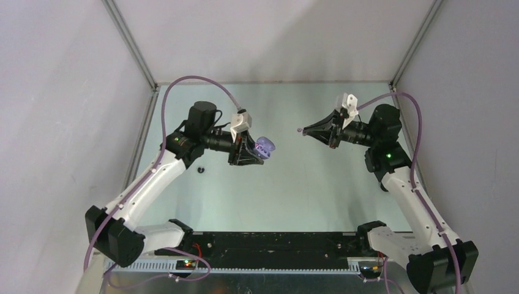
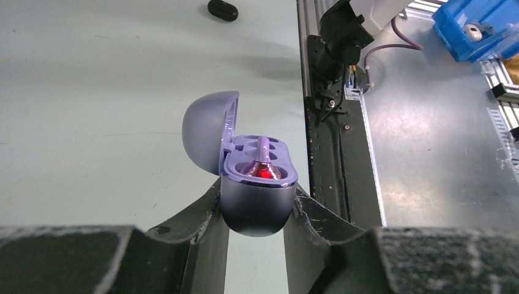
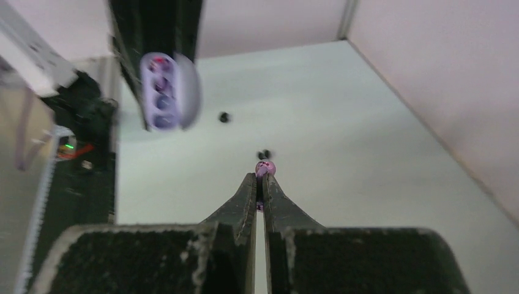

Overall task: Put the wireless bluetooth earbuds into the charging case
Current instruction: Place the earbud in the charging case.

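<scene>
My left gripper (image 1: pixel 253 151) (image 2: pixel 257 191) is shut on the base of the purple charging case (image 1: pixel 265 147) (image 2: pixel 256 205) and holds it above the table with its lid open. One pale purple earbud (image 2: pixel 262 170) sits in the near socket and glows red. The case shows blurred in the right wrist view (image 3: pixel 165 92). My right gripper (image 1: pixel 303 130) (image 3: pixel 260 179) is shut on a pale purple earbud (image 3: pixel 265 167) (image 1: pixel 299 130) at its tips, in the air to the right of the case. A black earbud (image 1: pixel 202 169) (image 2: pixel 222 9) (image 3: pixel 224 117) lies on the table.
Another small dark thing (image 3: pixel 264 154) lies on the table beyond the right fingertips. The black base rail (image 2: pixel 330 147) runs along the near edge. A blue bin (image 2: pixel 483 30) stands beyond it. Grey walls enclose the table on three sides.
</scene>
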